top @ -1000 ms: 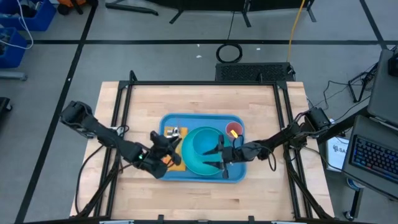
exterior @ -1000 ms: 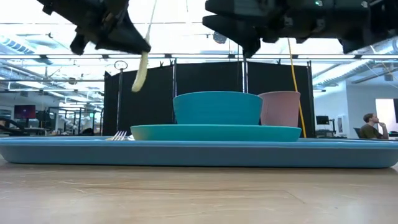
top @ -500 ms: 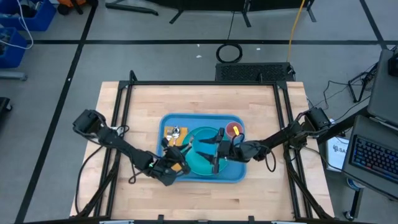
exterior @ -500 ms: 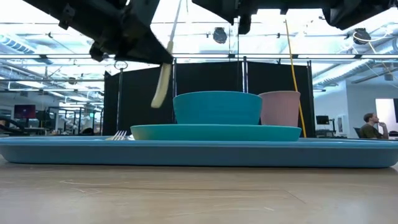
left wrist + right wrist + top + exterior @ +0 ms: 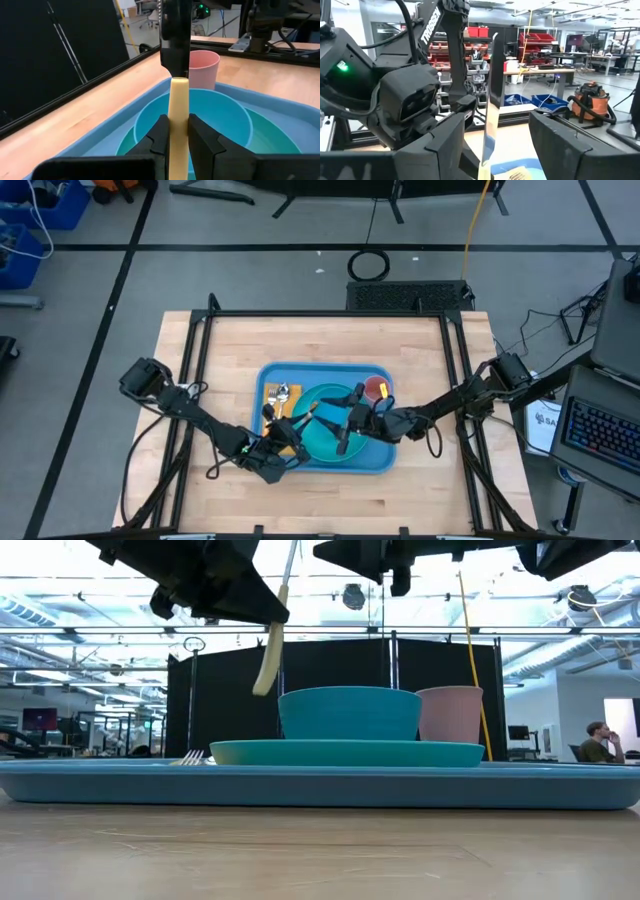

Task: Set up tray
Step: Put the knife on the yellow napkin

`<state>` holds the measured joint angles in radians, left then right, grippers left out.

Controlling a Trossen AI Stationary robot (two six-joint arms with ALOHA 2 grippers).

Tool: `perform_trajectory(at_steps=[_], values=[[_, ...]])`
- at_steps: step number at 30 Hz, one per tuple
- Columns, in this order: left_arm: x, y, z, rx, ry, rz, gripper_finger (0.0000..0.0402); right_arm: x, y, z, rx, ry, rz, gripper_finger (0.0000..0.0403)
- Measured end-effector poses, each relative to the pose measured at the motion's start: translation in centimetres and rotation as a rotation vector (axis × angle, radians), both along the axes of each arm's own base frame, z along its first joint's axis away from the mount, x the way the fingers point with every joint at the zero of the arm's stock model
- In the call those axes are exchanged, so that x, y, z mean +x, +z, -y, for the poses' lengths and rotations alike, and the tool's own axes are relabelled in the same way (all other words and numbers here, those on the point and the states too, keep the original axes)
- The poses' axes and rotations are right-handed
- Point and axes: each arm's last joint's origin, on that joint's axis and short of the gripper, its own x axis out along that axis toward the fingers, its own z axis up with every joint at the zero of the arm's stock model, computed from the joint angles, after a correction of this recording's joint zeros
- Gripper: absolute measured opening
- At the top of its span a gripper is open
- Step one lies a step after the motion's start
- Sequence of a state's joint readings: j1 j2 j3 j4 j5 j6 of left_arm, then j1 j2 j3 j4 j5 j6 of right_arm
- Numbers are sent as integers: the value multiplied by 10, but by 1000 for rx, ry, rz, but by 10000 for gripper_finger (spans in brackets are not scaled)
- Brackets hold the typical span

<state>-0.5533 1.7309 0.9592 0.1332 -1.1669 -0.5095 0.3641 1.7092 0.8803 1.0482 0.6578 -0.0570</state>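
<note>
High view: left claw (image 5: 290, 432) pinches a cream utensil (image 5: 178, 125), perhaps a knife, over the tray (image 5: 275, 375) on wooden table (image 5: 420, 360); right claw (image 5: 345, 420) gapes.

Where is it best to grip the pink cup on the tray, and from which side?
Take the pink cup by its rim, coming down from above, one finger inside and one outside. It stands upright, mouth up, and the teal bowl is close beside it, so a grasp around its wall would probably be cramped.
</note>
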Motion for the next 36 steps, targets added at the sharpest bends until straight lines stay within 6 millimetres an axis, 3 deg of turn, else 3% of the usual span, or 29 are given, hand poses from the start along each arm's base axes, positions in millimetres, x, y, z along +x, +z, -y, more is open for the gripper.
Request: perform_trajectory(at_steps=[21,28,36], values=[[0,0,0,-3,-2,2,44,5,4,16,44,-13,54,211],[1,0,-1,-5,1,5,44,7,4,23,66,15,68,174],[1,0,-1,-9,2,7,44,8,4,25,62,13,67,97]])
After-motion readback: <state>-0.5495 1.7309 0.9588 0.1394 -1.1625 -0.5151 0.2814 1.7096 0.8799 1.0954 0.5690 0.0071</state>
